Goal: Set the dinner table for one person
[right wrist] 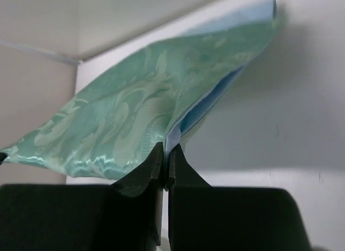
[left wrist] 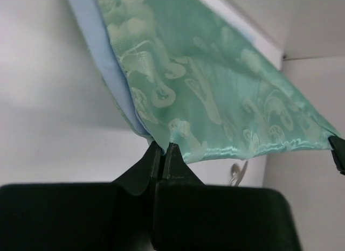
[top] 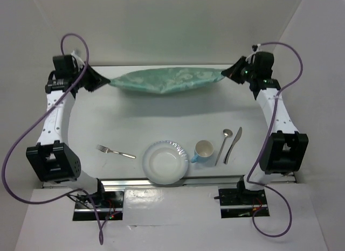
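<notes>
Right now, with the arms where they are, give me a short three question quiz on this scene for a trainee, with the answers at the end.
1. True or false: the green mat lies flat under the plate.
2. What is shut on the green mat? A) left jaws only B) right jaws only C) both
3. In the top view, which utensil lies left of the plate, apart from it?
Key: 1 false: it hangs, held at both ends, over the far side of the dinner table, away from the plate. 2 C. 3 the fork.
</notes>
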Controlling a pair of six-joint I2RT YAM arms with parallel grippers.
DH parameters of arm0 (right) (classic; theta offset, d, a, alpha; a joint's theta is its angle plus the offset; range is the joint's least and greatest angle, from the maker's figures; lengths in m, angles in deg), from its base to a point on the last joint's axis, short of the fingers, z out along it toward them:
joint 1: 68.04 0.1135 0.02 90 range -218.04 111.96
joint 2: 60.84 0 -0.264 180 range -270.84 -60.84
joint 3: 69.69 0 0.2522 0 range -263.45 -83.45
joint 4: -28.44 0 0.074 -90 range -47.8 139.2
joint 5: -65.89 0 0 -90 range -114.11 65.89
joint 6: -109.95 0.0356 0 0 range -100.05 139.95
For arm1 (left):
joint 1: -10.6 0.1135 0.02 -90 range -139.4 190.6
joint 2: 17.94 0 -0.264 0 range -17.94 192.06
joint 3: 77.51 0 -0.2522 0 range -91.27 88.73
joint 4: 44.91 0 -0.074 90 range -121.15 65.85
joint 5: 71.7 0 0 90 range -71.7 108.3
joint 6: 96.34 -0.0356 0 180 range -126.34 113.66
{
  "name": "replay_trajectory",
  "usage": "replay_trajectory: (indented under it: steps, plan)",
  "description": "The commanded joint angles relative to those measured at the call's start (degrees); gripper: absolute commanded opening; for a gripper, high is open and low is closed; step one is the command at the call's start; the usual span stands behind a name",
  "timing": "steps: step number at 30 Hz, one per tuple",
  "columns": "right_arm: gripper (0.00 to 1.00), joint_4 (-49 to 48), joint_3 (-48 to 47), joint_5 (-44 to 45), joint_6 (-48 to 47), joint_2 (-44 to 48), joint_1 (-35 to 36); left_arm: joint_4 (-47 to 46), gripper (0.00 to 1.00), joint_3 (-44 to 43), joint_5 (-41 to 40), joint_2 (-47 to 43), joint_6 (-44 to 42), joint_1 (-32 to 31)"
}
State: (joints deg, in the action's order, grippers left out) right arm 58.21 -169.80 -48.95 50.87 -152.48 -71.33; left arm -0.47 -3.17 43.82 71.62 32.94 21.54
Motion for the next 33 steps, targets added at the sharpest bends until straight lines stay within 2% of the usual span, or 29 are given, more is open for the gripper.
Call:
replay_trajectory:
  steps: [1, 2, 3, 4, 5, 6, 7, 9, 10, 12, 14, 15, 17, 18, 19, 22, 27, 33]
  plan:
    - [0.00, -3.3, 11.0, -1.3, -1.4, 5.3, 1.0, -1.0, 0.03, 12.4, -3.4, -6.9, -3.5, 0.0]
    - [0.00, -3.3, 13.8, -1.9, -1.9, 6.0, 1.7, -0.3, 0.14, 15.1, -4.5, -7.6, -4.2, 0.0]
    - [0.00, -3.3, 18.2, -1.9, -2.5, 6.6, 2.8, -0.3, 0.43, 18.9, -5.7, -8.2, -4.2, 0.0]
    - [0.01, -2.4, 20.1, -1.9, -3.7, 7.2, 3.4, 0.5, 0.59, 20.3, -6.5, -8.2, -5.1, 0.0]
    - [0.07, -1.6, 21.6, -1.4, -4.5, 7.2, 3.4, 1.8, 0.73, 21.1, -7.4, -8.2, -5.1, 0.0]
    - [0.25, -1.0, 24.4, -0.3, -5.0, 7.7, 4.2, 1.8, 0.81, 21.9, -8.0, -8.2, -5.1, 0.0]
    - [0.32, 0.1, 25.7, 0.6, -5.0, 7.7, 5.0, 2.7, 0.91, 22.6, -9.4, -8.2, -5.1, 0.0]
    - [0.53, 0.9, 28.2, 3.1, -5.0, 9.4, 5.0, 3.4, 0.92, 22.0, -10.7, -7.7, -5.1, 0.0]
    - [0.70, 1.4, 28.8, 4.3, -5.0, 10.0, 5.0, 4.0, 0.92, 21.4, -11.9, -7.6, -5.1, 0.0]
    - [0.82, 2.3, 28.8, 7.6, -5.0, 10.5, 5.0, 4.7, 0.90, 19.8, -13.3, -7.0, -5.1, 0.0]
    - [0.88, 3.3, 28.2, 9.3, -5.0, 10.5, 5.0, 4.7, 0.86, 17.4, -13.3, -5.8, -5.7, -0.7]
    - [0.88, 3.8, 26.7, 10.5, -5.0, 10.5, 5.0, 4.7, 0.77, 15.4, -13.3, -4.9, -5.7, -1.7]
    - [0.88, 3.9, 25.7, 11.6, -5.0, 9.1, 5.0, 4.7, 0.71, 13.1, -14.4, -2.7, -6.3, -3.0]
    - [0.88, 3.9, 25.1, 12.1, -5.0, 8.6, 5.0, 4.7, 0.64, 11.9, -14.4, 0.1, -6.9, -3.7]
    - [0.88, 3.9, 23.8, 13.0, -5.0, 7.9, 5.0, 4.7, 0.60, 9.7, -14.4, 1.7, -6.9, -5.0]
    - [0.80, 3.1, 19.7, 14.8, -4.5, 3.8, 5.0, 6.4, 0.53, 3.3, -15.8, 9.0, -7.5, -7.8]
    - [0.61, 3.7, 9.2, 16.8, -4.5, -8.4, 5.0, 10.5, 0.53, -8.4, -20.8, 19.8, -9.3, -10.5]
    - [0.64, 6.3, -7.9, 18.2, -4.5, -25.0, 4.4, 14.2, 0.54, -25.2, -23.0, 34.0, -9.8, -11.6]
